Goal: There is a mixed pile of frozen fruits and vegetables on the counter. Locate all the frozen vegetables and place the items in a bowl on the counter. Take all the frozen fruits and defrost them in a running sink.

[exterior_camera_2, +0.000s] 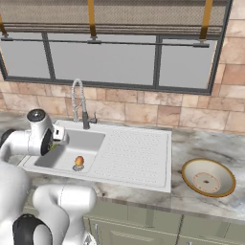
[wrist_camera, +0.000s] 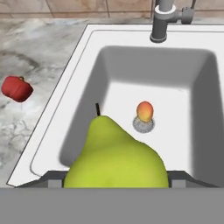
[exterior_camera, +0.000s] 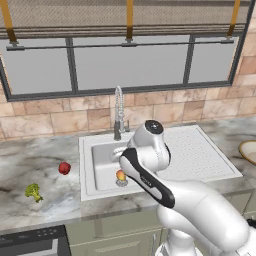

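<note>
One yellow-green pear-shaped fruit (wrist_camera: 116, 159) with a short dark stem sits closest in the hand view, wedged between the two dark finger tips, so the jaws are closed on it and hold it above the near side of the white-grey rectangular sink basin (wrist_camera: 192, 87). In the right base view the gripper (exterior_camera_2: 56, 139) hangs over the left part of the basin, with a sliver of green showing at its tip. Below and beyond the pear, a small round orange-yellow fruit with a red blush (wrist_camera: 145, 111) rests right on the round drain at the basin floor; it also shows in the left base view (exterior_camera: 120, 175) and the right base view (exterior_camera_2: 79, 161). Farther back, the tall chrome spring-coil faucet (exterior_camera: 118, 112) rises from the rear edge of the sink. On the grey-and-white veined marble worktop (exterior_camera: 30, 160) left of the sink lie a glossy red rounded piece (exterior_camera: 64, 168) and, nearer the front edge, a green broccoli floret (exterior_camera: 33, 191), well apart from each other. Past the ribbed drainboard, on the right, stands a shallow tan bowl with a darker brown rim (exterior_camera_2: 190, 167).
</note>
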